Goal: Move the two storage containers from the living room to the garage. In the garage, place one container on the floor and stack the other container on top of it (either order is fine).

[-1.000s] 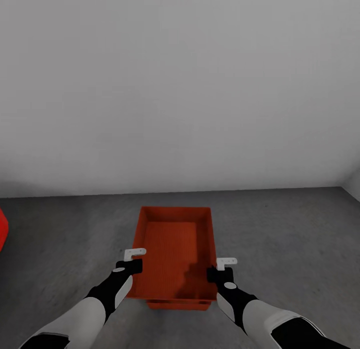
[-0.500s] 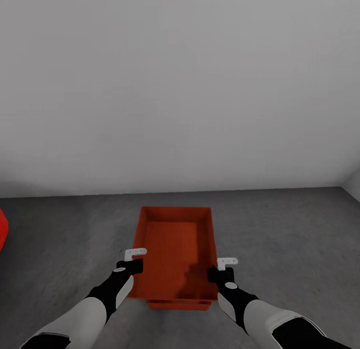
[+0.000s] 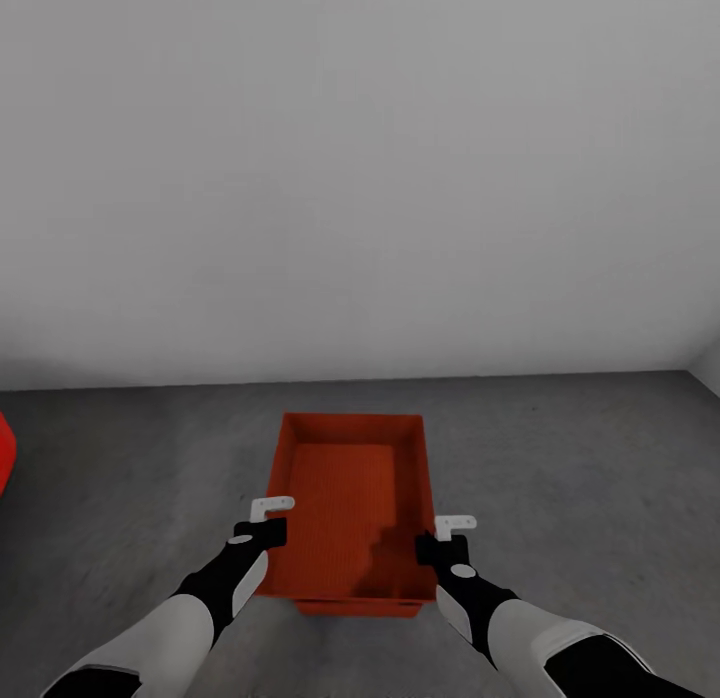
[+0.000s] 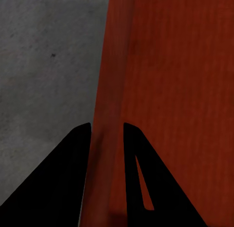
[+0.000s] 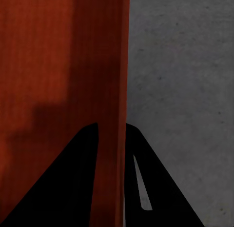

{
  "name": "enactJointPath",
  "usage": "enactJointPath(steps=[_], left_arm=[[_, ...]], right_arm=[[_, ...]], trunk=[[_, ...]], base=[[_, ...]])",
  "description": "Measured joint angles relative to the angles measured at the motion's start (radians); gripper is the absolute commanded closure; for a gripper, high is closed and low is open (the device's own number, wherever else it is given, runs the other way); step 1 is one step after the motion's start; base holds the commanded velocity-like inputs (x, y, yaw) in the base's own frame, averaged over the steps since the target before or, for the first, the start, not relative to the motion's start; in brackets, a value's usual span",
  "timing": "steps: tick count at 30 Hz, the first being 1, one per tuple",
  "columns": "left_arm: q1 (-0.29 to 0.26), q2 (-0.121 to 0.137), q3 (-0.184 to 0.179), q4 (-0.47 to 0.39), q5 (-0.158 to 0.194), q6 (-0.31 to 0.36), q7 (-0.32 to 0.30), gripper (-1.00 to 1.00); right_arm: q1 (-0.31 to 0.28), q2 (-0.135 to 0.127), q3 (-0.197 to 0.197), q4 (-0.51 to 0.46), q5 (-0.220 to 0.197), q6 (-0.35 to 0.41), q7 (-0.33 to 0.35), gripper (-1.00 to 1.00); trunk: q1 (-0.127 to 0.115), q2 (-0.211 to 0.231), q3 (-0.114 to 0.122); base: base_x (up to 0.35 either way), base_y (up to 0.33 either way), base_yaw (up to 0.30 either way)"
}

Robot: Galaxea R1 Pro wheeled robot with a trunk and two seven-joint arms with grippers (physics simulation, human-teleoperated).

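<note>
Arms reach forward, left claw [image 3: 262, 519] and right claw [image 3: 446, 539] each clamping upper container [image 3: 350, 498] walls.

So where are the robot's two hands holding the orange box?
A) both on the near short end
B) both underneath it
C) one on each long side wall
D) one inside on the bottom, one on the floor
C: the left end effector straddles the left long wall of the container and the right end effector straddles the right long wall.
</note>
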Motion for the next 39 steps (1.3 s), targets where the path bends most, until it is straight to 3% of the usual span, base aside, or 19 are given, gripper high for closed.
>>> enactJointPath(steps=[39], left_arm=[[0.0, -0.002, 0.0, 0.0, 0.0, 0.0, 0.002, 1.0]], right_arm=[[0.0, -0.002, 0.0, 0.0, 0.0, 0.0, 0.002, 1.0]], trunk=[[0.15, -0.273, -0.131]], base=[[0.0, 0.0, 0.006]])
